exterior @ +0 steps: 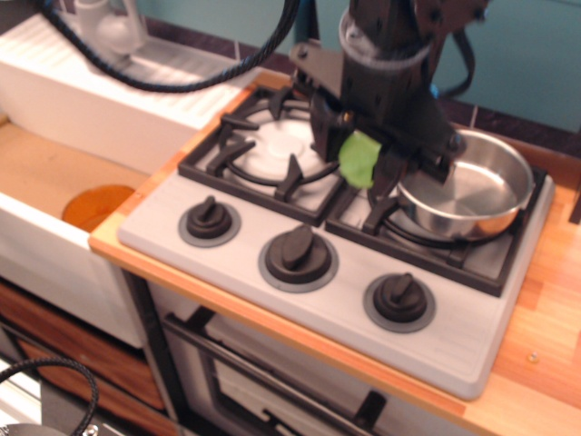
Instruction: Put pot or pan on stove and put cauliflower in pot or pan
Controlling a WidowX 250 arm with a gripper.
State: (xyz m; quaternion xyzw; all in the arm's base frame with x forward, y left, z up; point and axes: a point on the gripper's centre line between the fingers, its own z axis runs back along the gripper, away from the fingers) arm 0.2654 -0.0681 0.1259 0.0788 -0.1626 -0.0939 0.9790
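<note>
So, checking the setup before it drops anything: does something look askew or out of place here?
Nothing stands out. The pan sits level on the stove, empty, and the gripper holds the cauliflower just left of it.

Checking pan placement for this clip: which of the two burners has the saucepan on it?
The right burner, nearest the wooden counter edge, carries the saucepan. The left burner, beside the white drainer, is bare.

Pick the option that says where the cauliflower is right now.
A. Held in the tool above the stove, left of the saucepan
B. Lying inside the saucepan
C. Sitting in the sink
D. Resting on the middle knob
A: the cauliflower is clamped in the tool over the stove, beside the empty saucepan.
</note>
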